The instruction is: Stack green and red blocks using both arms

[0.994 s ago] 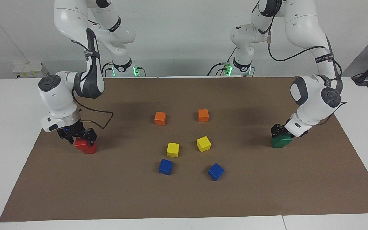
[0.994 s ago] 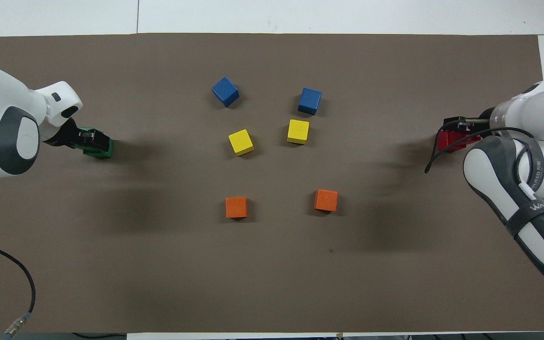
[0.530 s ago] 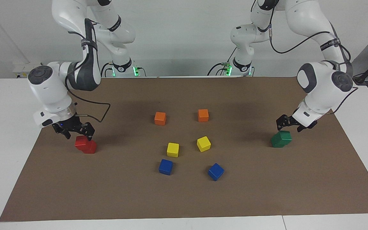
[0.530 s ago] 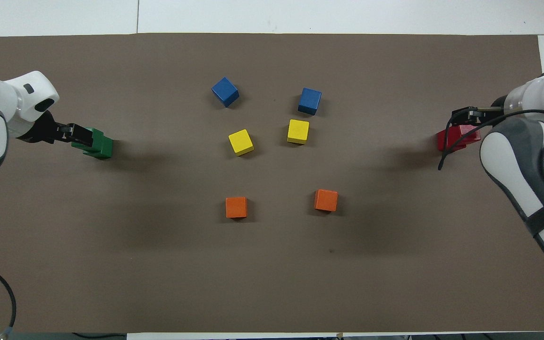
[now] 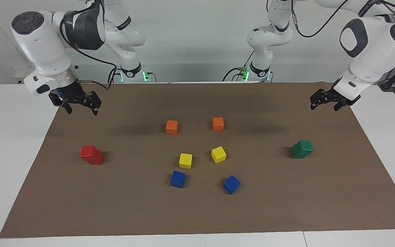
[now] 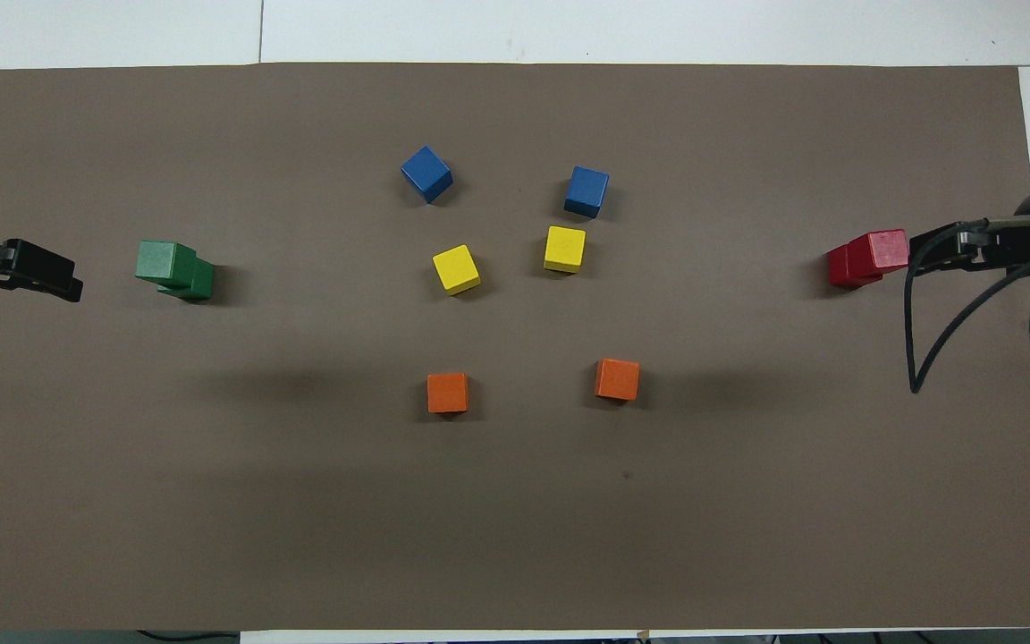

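Two stacks done | red pair (image 5: 92,155) and green pair (image 5: 302,149) flank yellow cubes (image 5: 185,160) | right gripper (image 5: 78,103), left gripper (image 5: 327,101) now lifted clear, jaws open, empty | task looks complete

A big white tabletop (image 5: 5,144) fills the room's middle. A brown mat (image 5: 197,212) covers most of it. A plain white wall (image 5: 197,34) stands at the back. 2 small green lights (image 5: 145,76) glow near the wall.
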`<state>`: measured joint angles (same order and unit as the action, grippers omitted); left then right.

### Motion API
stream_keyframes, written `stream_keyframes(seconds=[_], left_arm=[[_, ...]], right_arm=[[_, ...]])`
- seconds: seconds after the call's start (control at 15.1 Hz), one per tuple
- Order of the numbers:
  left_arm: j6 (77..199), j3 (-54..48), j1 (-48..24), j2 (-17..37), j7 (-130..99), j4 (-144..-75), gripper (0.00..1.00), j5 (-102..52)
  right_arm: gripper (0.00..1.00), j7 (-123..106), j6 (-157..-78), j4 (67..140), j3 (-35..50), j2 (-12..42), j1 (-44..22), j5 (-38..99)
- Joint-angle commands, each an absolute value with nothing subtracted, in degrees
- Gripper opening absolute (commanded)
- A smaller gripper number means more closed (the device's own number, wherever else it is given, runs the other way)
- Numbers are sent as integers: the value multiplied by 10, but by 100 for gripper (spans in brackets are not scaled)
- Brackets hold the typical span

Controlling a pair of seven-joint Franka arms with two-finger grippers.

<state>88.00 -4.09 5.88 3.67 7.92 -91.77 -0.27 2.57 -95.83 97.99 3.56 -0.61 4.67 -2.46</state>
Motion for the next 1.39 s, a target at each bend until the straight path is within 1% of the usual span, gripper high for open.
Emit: stream_keyframes(seconds=[0.0, 0.07, 0.4, 0.53, 0.73, 0.86, 0.93, 1.33], left_arm=[[846, -42, 64, 6, 67, -935, 100, -3], [842, -42, 59, 4, 65, -935, 100, -1], [855, -28, 53, 3, 31, -936, 100, 2], [851, -28, 53, 2, 29, -933, 100, -1], [847, -26, 45, -9, 1, -937, 100, -1], [853, -28, 45, -15, -11, -943, 100, -1], [855, -28, 46, -15, -10, -943, 100, -1], [857, -28, 50, -17, -6, -950, 100, -1]], right_arm=[[100, 2, -914, 952, 43, 1, 50, -11], [100, 4, -895, 948, 47, 1, 49, -10], [100, 10, -853, 947, 48, -14, 49, -11], [100, 10, -852, 942, 48, -15, 54, -13], [100, 10, -853, 939, 41, -18, 44, -11], [100, 11, -854, 940, -1, -22, -1, -8], [100, 12, -853, 940, -10, -23, -9, -8], [100, 11, -854, 941, -11, -22, -4, -9]])
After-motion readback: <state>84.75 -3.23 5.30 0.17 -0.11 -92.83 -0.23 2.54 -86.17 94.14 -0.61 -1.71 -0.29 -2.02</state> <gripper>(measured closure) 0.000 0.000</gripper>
